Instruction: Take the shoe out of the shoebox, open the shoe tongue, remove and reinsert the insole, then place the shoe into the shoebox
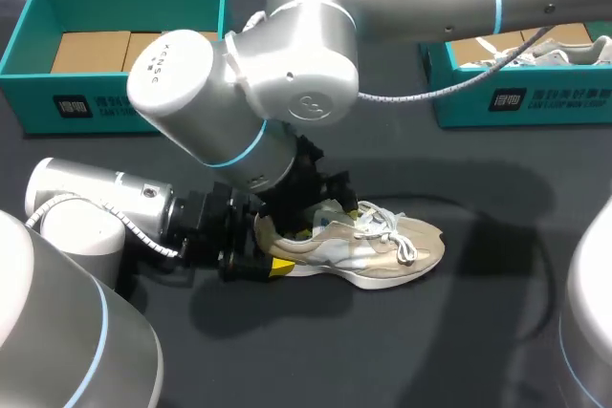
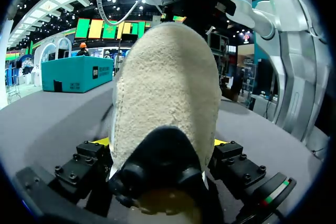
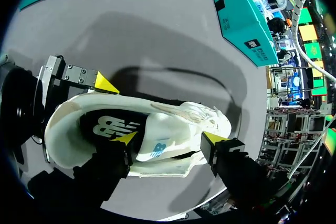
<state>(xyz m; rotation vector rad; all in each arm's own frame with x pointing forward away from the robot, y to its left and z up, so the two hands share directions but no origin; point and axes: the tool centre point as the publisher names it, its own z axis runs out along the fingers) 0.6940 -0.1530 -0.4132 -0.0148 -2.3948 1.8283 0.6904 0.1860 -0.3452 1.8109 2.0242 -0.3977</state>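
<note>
At mid-worktop the shoe is seen lying on its sole, well apart from the teal shoebox at the far left. The heel is clamped from both sides by the left gripper. The right gripper is set over the shoe mouth, astride the tongue. It is partly open.

Step judged: tongue opening, insole removal pending, since the dark insole is seated inside. The next move is judged to call for the tongue to be drawn toward the toe while the heel is held steady.

Hidden: the right gripper's tips in the head view, masked by the shoe; the toe in the left wrist view.
</note>
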